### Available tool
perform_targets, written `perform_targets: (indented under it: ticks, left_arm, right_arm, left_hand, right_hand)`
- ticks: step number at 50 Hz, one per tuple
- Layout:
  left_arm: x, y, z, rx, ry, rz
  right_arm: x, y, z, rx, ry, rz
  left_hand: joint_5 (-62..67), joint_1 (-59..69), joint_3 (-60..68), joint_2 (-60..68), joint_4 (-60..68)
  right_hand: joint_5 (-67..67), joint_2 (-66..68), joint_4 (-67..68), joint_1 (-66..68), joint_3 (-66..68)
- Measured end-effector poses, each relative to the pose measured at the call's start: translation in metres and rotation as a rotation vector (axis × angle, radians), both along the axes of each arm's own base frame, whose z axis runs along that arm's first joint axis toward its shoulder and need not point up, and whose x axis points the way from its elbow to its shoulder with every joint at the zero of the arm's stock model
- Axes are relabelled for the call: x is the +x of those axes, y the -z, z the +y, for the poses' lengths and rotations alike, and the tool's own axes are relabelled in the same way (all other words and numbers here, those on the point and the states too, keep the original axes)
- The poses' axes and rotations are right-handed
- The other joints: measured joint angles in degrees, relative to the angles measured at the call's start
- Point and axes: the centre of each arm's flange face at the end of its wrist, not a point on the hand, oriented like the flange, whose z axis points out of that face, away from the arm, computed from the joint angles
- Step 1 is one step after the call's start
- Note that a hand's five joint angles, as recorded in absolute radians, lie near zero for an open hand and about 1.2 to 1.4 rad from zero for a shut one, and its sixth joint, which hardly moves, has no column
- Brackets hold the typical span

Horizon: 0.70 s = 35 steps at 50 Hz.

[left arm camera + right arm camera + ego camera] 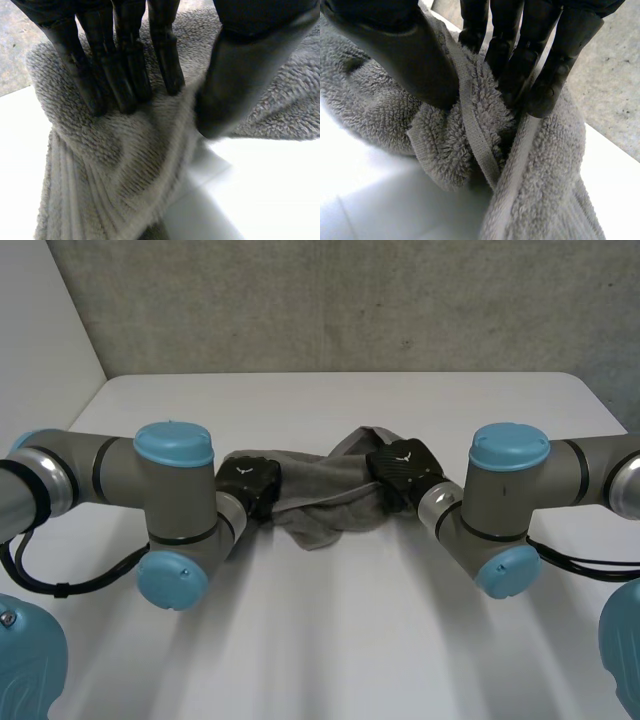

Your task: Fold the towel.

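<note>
One grey towel (322, 508) lies bunched at the middle of the white table (330, 640), drawn into a loose, sagging band between two hands. It is well apart from every table edge in view. Bare white surface spreads beyond it to the far edge under the concrete wall (350, 300), and on the near side between the two arms.

The left hand (250, 486) has the towel's left end. In its wrist view the straight fingers (125, 75) press down on the terry and the thumb (235, 90) stands against the other side of a raised fold, so the cloth is pinched between them. Below the fingertips the ribbed border of the towel hangs down to the table.

The right hand (405, 470) has the right end. There the fingers (530, 65) and thumb (405, 55) close on a crumpled wad of towel, with a flat hem band running down between them.

The left arm (110, 475) and right arm (560, 475) come in from either side, elbows low over the near half of the table.
</note>
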Motion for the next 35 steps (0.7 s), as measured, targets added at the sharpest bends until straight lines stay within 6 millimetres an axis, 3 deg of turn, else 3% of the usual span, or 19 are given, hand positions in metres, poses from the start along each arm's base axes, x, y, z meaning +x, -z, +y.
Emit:
perform_targets:
  ticks: [2, 7, 15, 21, 24, 27, 31, 34, 35]
  left_arm:
    - [0.0, -0.002, -0.001, -0.007, -0.002, 0.005]
    - [0.003, -0.012, -0.006, -0.031, -0.013, 0.021]
    - [0.017, -0.048, -0.014, -0.092, -0.049, 0.061]
    - [0.036, -0.101, -0.013, -0.184, -0.081, 0.113]
    - [0.046, -0.139, -0.006, -0.258, -0.089, 0.152]
    - [0.053, -0.167, 0.002, -0.316, -0.082, 0.186]
    - [0.058, -0.183, 0.012, -0.343, -0.06, 0.214]
    - [0.059, -0.18, 0.019, -0.317, -0.031, 0.226]
    - [0.059, -0.171, 0.023, -0.284, -0.015, 0.225]
  right_arm:
    - [0.0, -0.004, -0.001, -0.004, 0.0, -0.01]
    - [0.0, -0.036, -0.001, -0.029, 0.002, -0.081]
    - [-0.008, -0.099, 0.013, -0.066, -0.025, -0.162]
    - [-0.018, -0.145, 0.039, -0.045, -0.068, -0.161]
    - [-0.026, -0.176, 0.058, -0.046, -0.094, -0.164]
    - [-0.032, -0.195, 0.069, -0.053, -0.106, -0.167]
    - [-0.037, -0.198, 0.077, -0.033, -0.113, -0.159]
    - [-0.038, -0.183, 0.081, 0.022, -0.116, -0.134]
    - [-0.038, -0.169, 0.083, 0.064, -0.117, -0.112]
  left_hand:
    - [7.8, 8.1, 8.2, 7.8, 7.9]
    - [22.1, 21.9, 21.8, 21.1, 22.2]
    - [23.9, 23.4, 24.7, 22.5, 25.3]
    - [24.0, 23.4, 25.0, 23.5, 25.3]
    - [24.0, 23.4, 25.2, 23.8, 25.4]
    - [24.0, 23.4, 25.3, 23.9, 25.4]
    - [24.0, 23.4, 25.4, 24.0, 25.4]
    - [24.5, 23.8, 25.4, 24.0, 25.4]
    - [24.7, 24.0, 25.4, 24.1, 25.4]
  right_hand:
    - [0.0, 0.0, 0.4, 0.2, 0.0]
    - [0.0, 0.0, 0.5, 0.5, 0.2]
    - [0.0, 0.0, 0.5, 0.5, 1.3]
    - [0.0, 0.0, 0.5, 0.5, 1.7]
    - [0.0, 0.0, 0.5, 0.5, 1.8]
    - [0.0, 0.0, 0.6, 0.5, 1.8]
    - [0.1, 0.0, 0.8, 0.5, 1.8]
    - [-11.1, -8.4, -12.0, -10.8, -9.6]
    - [-18.4, -16.0, -19.2, -18.2, -17.5]
